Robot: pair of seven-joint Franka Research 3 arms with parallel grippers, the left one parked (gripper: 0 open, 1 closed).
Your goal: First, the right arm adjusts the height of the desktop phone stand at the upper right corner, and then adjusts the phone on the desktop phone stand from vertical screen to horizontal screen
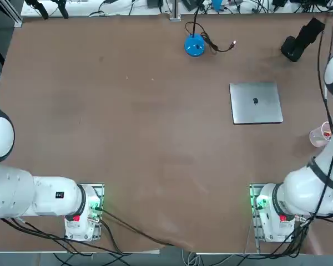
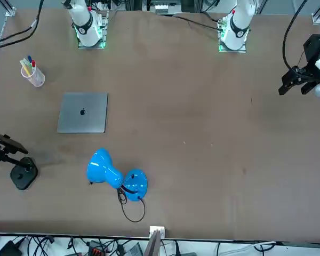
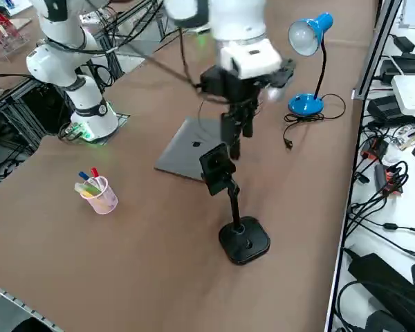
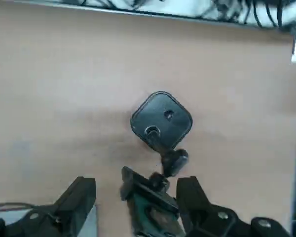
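The desktop phone stand stands at the table's far right corner, its rounded black base (image 3: 244,240) flat on the table and its slim arm (image 3: 232,197) rising at a slant. The phone (image 3: 213,166), a small black slab, sits clamped on top, tilted. My right gripper (image 3: 236,135) hangs open just above and behind the phone, fingers pointing down. In the wrist view the phone (image 4: 150,215) and its clamp lie between my two spread fingers (image 4: 79,197), nearer one of them, with the base (image 4: 161,121) beyond. The stand (image 1: 292,51) also shows in the top view and the front view (image 2: 23,173).
A silver laptop (image 1: 256,103) lies shut near the stand. A blue desk lamp (image 1: 195,45) with a trailing cable stands at the far edge. A clear cup of pens (image 1: 321,134) sits by the right edge. Cables and boxes crowd the shelf (image 3: 401,90) past the far edge.
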